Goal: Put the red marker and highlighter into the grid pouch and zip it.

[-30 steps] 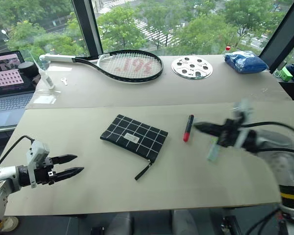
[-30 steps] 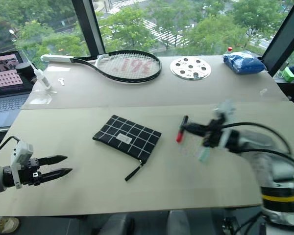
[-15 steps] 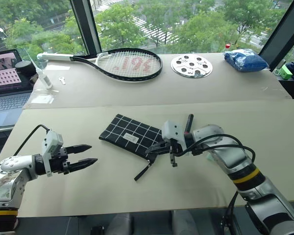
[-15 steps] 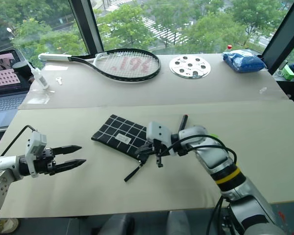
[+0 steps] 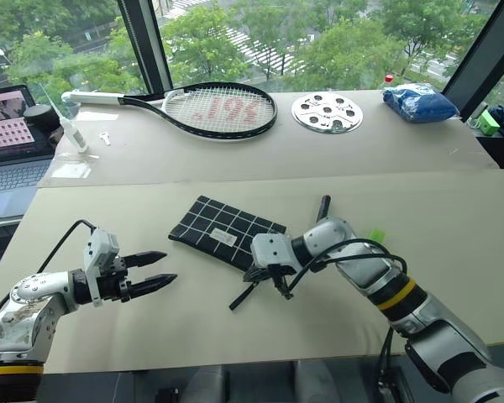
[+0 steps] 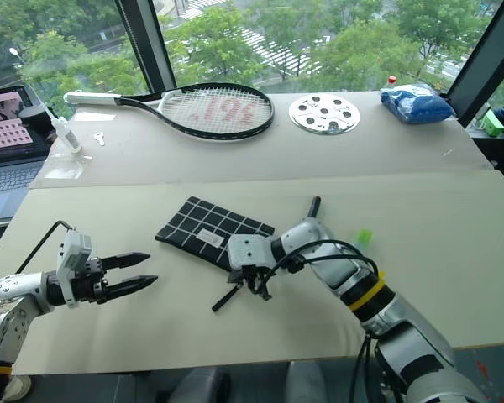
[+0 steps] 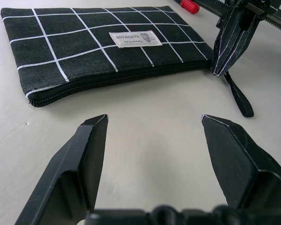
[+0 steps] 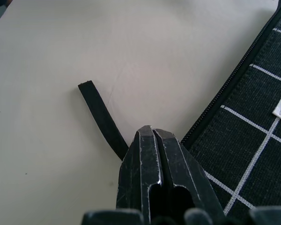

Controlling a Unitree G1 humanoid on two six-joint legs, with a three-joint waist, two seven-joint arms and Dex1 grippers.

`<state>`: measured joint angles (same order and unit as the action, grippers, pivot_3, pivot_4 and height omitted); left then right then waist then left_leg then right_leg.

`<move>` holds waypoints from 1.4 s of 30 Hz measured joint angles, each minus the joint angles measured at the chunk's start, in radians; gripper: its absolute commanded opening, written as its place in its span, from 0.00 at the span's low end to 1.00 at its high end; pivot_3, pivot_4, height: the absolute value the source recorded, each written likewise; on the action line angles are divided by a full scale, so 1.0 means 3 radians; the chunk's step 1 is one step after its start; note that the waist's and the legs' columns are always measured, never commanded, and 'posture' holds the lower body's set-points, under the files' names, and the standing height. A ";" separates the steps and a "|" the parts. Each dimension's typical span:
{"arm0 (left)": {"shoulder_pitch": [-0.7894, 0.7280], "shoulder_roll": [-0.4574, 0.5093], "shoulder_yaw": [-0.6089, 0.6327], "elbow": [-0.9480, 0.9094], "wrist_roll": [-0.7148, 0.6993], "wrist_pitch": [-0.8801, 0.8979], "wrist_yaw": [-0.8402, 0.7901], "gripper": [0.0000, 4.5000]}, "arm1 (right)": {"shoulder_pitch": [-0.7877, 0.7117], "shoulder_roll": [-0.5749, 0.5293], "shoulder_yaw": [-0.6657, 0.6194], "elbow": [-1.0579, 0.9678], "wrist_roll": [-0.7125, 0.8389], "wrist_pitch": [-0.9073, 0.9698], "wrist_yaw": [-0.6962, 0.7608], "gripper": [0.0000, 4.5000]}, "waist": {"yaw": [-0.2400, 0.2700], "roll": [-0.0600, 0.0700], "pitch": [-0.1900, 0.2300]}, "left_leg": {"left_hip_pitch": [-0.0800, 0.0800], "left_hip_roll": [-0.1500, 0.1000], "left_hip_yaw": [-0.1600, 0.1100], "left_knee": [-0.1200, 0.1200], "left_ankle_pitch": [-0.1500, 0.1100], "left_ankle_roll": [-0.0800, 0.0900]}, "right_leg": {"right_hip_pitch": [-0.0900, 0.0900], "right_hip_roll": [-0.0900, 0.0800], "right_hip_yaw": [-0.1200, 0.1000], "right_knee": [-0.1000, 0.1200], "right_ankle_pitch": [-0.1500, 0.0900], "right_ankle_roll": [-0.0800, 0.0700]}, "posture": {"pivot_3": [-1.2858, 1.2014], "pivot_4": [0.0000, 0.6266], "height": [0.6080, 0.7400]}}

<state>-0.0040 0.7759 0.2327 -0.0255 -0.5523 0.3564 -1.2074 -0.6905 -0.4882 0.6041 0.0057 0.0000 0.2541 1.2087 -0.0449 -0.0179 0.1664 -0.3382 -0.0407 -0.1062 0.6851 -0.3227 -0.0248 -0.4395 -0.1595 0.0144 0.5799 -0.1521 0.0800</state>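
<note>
The right claw (image 5: 273, 277) was pressed together at the zipper end of the grid pouch (image 5: 227, 231) in mid-frame, beside the strap pull (image 5: 243, 295); whether it pinched anything is unclear. The left claw (image 5: 161, 269), fingers apart at lower left, could best pin the pouch's far end. The red marker (image 5: 322, 206) lay just right of the pouch, the highlighter (image 5: 375, 236) further right.

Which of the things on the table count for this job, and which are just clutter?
Job: grid pouch, red marker, highlighter.

Clutter: tennis racket, perforated disc, blue bag, laptop.
</note>
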 measured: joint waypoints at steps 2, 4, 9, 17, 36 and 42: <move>0.0007 0.0000 0.0002 0.0000 -0.0001 0.0000 0.0005 0.76 | 0.0000 0.0000 0.0031 -0.0044 -0.0115 -0.0004 -0.0058 0.01 | 0.0000 0.0000 0.0000 | 0.0001 0.0000 0.0000 0.0000 0.0000 0.0000 | 0.0000 0.0000 0.0000 0.0000 0.0000 0.0000 | 0.52 0.24 1.00; 0.0005 0.0000 0.0002 0.0001 -0.0002 0.0000 0.0007 0.76 | -0.0008 -0.0009 0.0056 -0.0030 -0.0273 -0.0074 -0.0125 0.01 | 0.0002 0.0000 -0.0001 | 0.0002 0.0000 0.0000 0.0000 0.0000 0.0000 | 0.0002 0.0000 0.0000 0.0001 0.0000 0.0000 | 0.52 0.24 1.00; -0.0062 0.0007 0.0003 0.0005 -0.0009 0.0050 0.0006 0.76 | -0.0158 -0.0167 0.0092 0.0188 -0.0599 -0.0504 -0.0251 0.01 | 0.0025 -0.0001 -0.0001 | 0.0004 0.0000 0.0001 0.0000 0.0003 -0.0006 | 0.0007 0.0000 0.0000 -0.0001 0.0003 -0.0003 | 0.52 0.24 1.00; -0.0098 0.0017 0.0029 0.0011 -0.0036 0.0092 -0.0020 0.76 | -0.0543 -0.0629 0.0033 0.0944 -0.1159 -0.1766 -0.0567 0.01 | -0.0003 -0.0001 -0.0001 | 0.0003 0.0003 0.0002 -0.0004 0.0007 -0.0013 | 0.0003 0.0004 0.0000 -0.0001 0.0003 -0.0005 | 0.52 0.24 1.00; -0.0443 -0.0034 0.0331 0.0033 -0.0417 0.0234 0.0129 0.76 | -0.0907 -0.0389 -0.0348 0.2420 -0.1478 -0.3178 -0.1748 0.01 | -0.0086 -0.0002 -0.0001 | 0.0003 0.0005 0.0006 -0.0016 0.0018 -0.0032 | 0.0000 0.0004 0.0002 -0.0007 0.0004 -0.0007 | 0.52 0.24 1.00; -0.0519 0.0003 0.0088 0.0216 0.0007 -0.0188 0.0044 0.76 | -0.0466 -0.0085 -0.1008 0.1807 0.0007 -0.1588 -0.0868 0.01 | -0.0092 -0.0001 0.0000 | 0.0002 0.0006 0.0008 -0.0016 0.0015 -0.0026 | -0.0002 0.0005 0.0004 -0.0005 0.0006 -0.0009 | 0.52 0.24 1.00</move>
<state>-0.1598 0.7766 0.2591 0.0394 -0.5503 0.3001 -1.1940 -0.8303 -0.5137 0.3016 0.5478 0.0020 -0.2224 0.9482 -0.0725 -0.0183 0.1664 -0.3374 -0.0389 -0.1039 0.6804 -0.3182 -0.0327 -0.4400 -0.1580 0.0156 0.5784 -0.1504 0.0773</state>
